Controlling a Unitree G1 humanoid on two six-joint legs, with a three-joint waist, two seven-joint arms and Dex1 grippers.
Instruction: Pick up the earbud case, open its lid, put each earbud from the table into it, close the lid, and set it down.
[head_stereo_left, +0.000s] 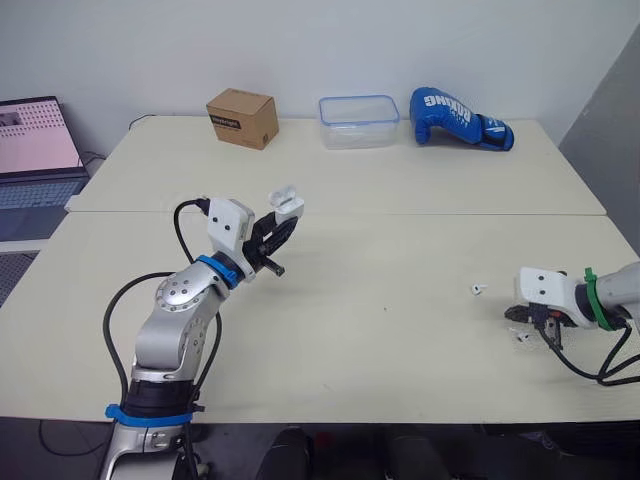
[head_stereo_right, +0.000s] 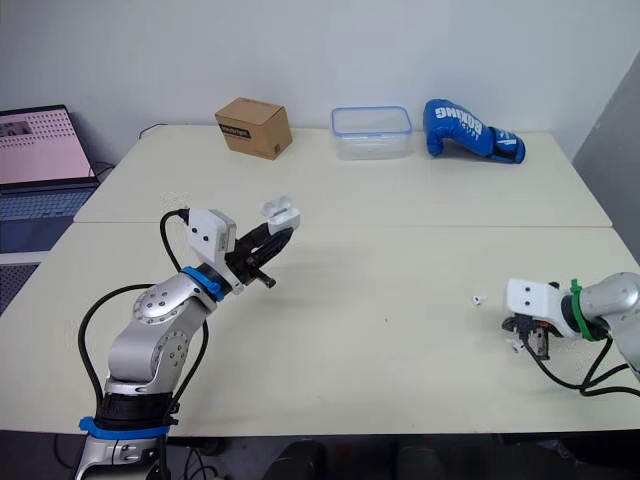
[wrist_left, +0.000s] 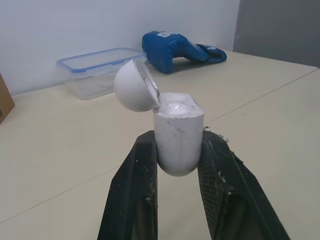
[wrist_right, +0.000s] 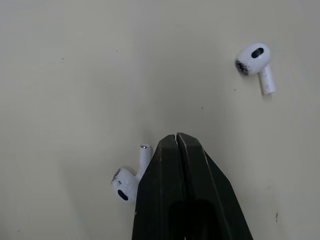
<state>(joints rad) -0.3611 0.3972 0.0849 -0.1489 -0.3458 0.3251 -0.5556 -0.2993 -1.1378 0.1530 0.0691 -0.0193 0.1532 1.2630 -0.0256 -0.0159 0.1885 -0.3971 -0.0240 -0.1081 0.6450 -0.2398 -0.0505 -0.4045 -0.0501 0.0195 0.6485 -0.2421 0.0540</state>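
My left gripper (head_stereo_left: 281, 220) is raised above the left half of the table, shut on the white earbud case (wrist_left: 177, 134); the case stands upright with its round lid (wrist_left: 136, 86) swung open. Two white earbuds lie on the table at the right. One earbud (wrist_right: 256, 62) sits a short way off (head_stereo_left: 478, 289). The other earbud (wrist_right: 129, 176) lies right beside my right gripper (wrist_right: 176, 141), whose fingers are pressed together, low over the table (head_stereo_left: 524, 318), with nothing between them.
Along the far edge stand a cardboard box (head_stereo_left: 241, 118), a clear plastic container with a blue rim (head_stereo_left: 358, 122) and a blue boxing glove (head_stereo_left: 458, 118). A laptop (head_stereo_left: 38, 150) sits off the table's left side. A seam crosses the table (head_stereo_left: 420, 213).
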